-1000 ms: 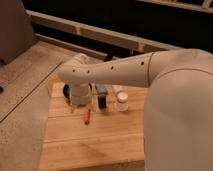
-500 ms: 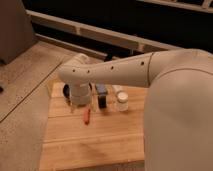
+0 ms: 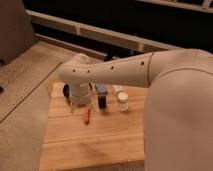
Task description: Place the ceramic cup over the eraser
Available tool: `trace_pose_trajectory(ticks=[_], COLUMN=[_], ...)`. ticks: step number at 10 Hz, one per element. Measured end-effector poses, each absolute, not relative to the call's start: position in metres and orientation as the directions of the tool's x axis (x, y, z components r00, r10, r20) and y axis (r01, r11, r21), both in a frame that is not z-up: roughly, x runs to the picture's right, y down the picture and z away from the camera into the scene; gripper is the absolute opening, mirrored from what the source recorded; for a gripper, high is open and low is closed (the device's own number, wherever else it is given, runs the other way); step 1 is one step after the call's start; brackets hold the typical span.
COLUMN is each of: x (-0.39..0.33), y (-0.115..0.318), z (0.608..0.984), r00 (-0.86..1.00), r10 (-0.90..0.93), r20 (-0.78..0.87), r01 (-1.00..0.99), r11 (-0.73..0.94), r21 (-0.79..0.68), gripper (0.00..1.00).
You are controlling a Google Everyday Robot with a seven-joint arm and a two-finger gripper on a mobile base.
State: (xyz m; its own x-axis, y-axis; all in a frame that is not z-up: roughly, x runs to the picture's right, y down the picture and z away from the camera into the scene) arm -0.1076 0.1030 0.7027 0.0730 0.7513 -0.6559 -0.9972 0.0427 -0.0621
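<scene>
The claw (image 3: 80, 96) hangs centre-left, open, how far untellable. The small white ceramic cup (image 3: 121, 101) stands just right of the small black rectangular eraser (image 3: 103, 102) on the wooden table (image 3: 100, 142).

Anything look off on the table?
Nothing stands out: no spill or damage. The ceramic cup stands beside the eraser, apart from it; the red chili lies in front. The pincer is at the black bowl, not at the cup.

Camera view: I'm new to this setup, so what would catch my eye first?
The big white arm sweeps in from the picture's right, its pincer hanging over the far left of the wooden board. Beside it sit a black eraser and a white ceramic cup, with a red chili nearer.
</scene>
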Motion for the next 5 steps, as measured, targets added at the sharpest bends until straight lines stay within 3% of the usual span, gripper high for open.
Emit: trace_pose_trajectory(ticks=[5], x=[-0.0987], y=[0.0932], z=[0.7062], r00=[0.087], r10=[0.776], r20=[-0.625], r01=[-0.996], r11=[0.056], r21=[-0.068], gripper=[0.65])
